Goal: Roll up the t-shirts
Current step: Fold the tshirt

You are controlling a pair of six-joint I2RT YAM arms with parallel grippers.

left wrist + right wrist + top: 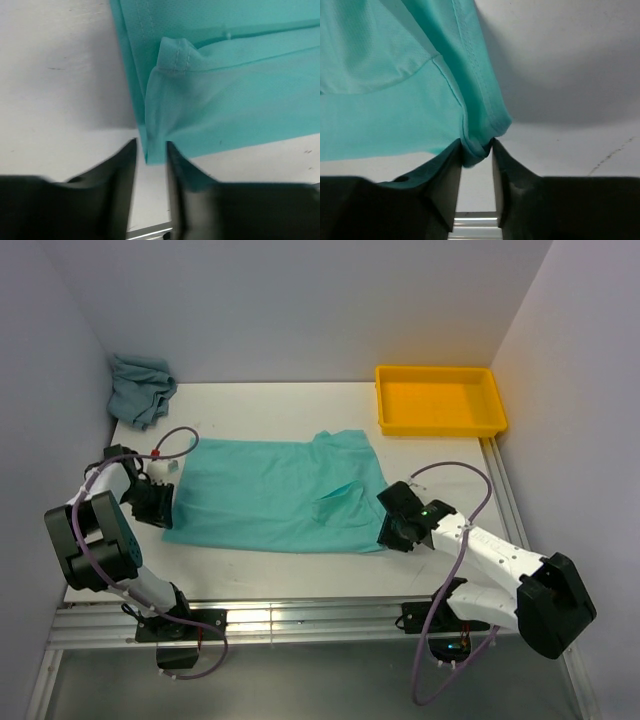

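The mint-turquoise t-shirt (270, 495) lies spread flat across the middle of the table. My left gripper (160, 502) is at its near left corner. In the left wrist view its fingers stand apart around that corner (156, 150), which touches only the right finger. My right gripper (392, 525) is at the near right corner. In the right wrist view its jaws are parted, and a bunched fold of hem (477, 145) sits between the fingertips, brushing both. The grey-teal t-shirt (140, 388) lies crumpled in the far left corner.
A yellow plastic tray (440, 400) stands at the far right against the wall. Walls close in the table on the left, back and right. A metal rail (300, 625) runs along the near edge by the arm bases.
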